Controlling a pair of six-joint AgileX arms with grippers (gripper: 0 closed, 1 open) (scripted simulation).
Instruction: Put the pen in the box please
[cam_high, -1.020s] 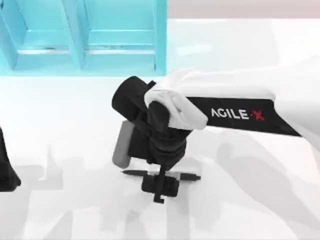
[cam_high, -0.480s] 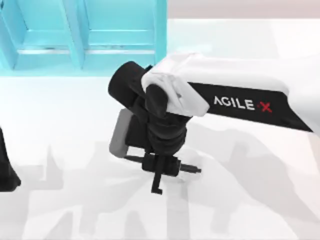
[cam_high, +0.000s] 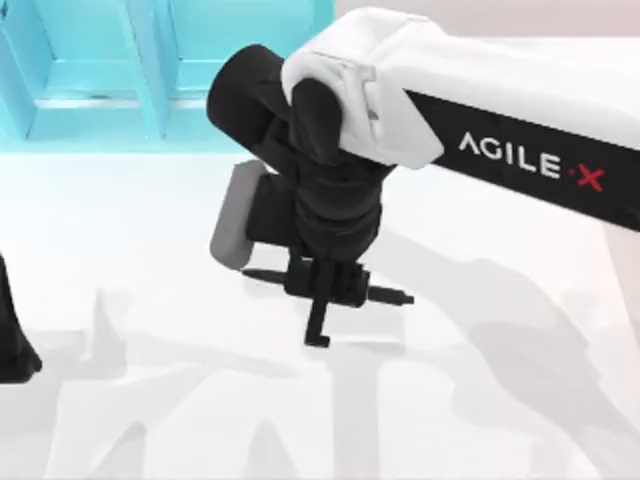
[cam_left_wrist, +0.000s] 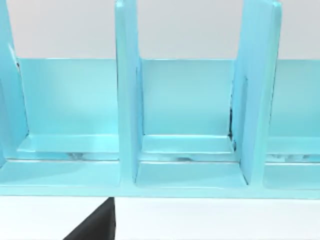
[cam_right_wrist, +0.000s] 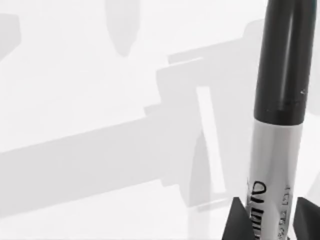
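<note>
Top view | my right gripper (cam_high: 322, 292) clamps the pen (cam_high: 385, 296) mid-barrel, level | I'd lift clear before swinging to the box (cam_high: 170, 80) | left gripper (cam_high: 12, 340) parked, fingers unclear

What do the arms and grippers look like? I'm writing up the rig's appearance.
The right arm has a white shell with a black band lettered AGILE in white and a red X. Its wrist is black and ribbed, with a grey block beside it. The right gripper is black with two slim fingers. The left arm is a black shape at the table's left edge.
</note>
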